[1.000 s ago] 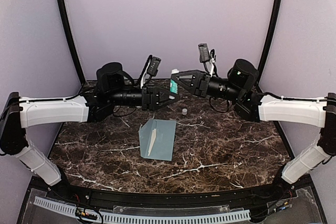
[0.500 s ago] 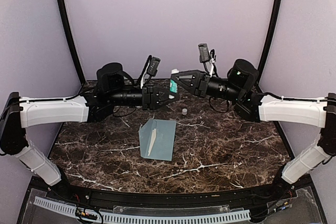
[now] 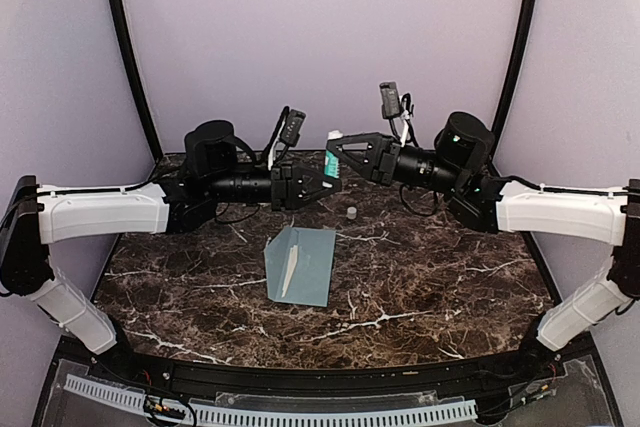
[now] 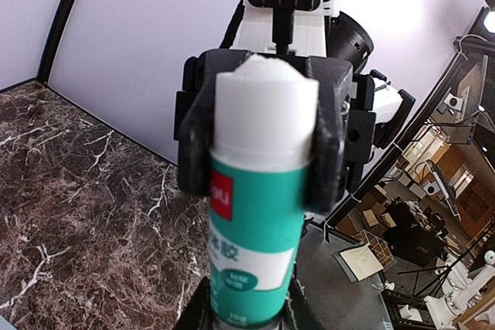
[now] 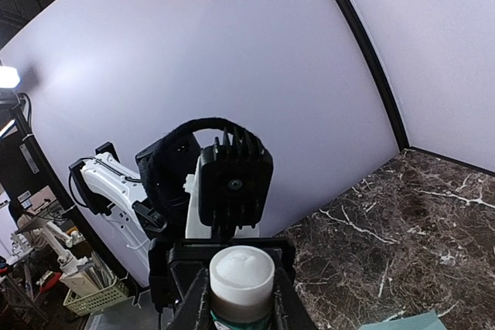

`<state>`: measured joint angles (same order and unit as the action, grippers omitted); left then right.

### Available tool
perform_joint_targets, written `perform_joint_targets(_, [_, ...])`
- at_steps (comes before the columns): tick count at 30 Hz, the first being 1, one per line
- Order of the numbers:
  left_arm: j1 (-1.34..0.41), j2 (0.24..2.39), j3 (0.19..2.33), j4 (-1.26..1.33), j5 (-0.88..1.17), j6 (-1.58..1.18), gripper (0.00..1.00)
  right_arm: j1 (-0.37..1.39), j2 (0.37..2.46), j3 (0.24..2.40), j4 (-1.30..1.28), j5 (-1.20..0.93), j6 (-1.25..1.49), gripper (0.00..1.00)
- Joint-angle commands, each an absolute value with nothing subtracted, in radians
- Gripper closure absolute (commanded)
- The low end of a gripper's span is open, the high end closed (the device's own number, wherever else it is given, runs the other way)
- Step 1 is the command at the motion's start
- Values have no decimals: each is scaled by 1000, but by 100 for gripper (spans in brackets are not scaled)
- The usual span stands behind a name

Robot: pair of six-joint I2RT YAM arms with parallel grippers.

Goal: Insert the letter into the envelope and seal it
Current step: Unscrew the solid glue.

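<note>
The right pincer [image 5: 241, 308] clamps a white-tipped glue stick [image 5: 242, 272], the left arm [image 5: 116, 185] facing it

The left arm [image 3: 105, 209] and right arm [image 3: 555, 210] reach inward, forearms level, hands meeting tip to tip at centre. The right hand [image 3: 333, 155] clamps a glue stick [image 4: 259, 214] at its white end. The left hand [image 3: 328, 184] clamps its lower body.

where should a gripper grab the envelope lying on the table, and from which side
Likely the right long edge, from above and the right. The envelope lies flat on the table, so only an edge can be pinched, and that edge is straight and free, away from the pale strip along its left part.
</note>
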<state>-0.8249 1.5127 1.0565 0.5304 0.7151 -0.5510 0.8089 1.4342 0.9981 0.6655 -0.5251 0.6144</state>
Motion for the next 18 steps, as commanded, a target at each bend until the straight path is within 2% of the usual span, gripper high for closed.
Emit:
perform_joint_targets(1, [-830,1503,1042,543,725,-548,83,812,1400,991,686,-481,588,100])
perform_joint_targets(6, [-832,1497,1046,503,677,-524,87,835,1392,999,623,-395,536,100])
perform_joint_targets(11, [-848,1487,1084,315,485,-423,92,896,1390,1033,520,-235,457,100])
perform_joint_targets(18, [-877,1487,1138,153,256,-342,94,984,1445,1119,374,73,415,100])
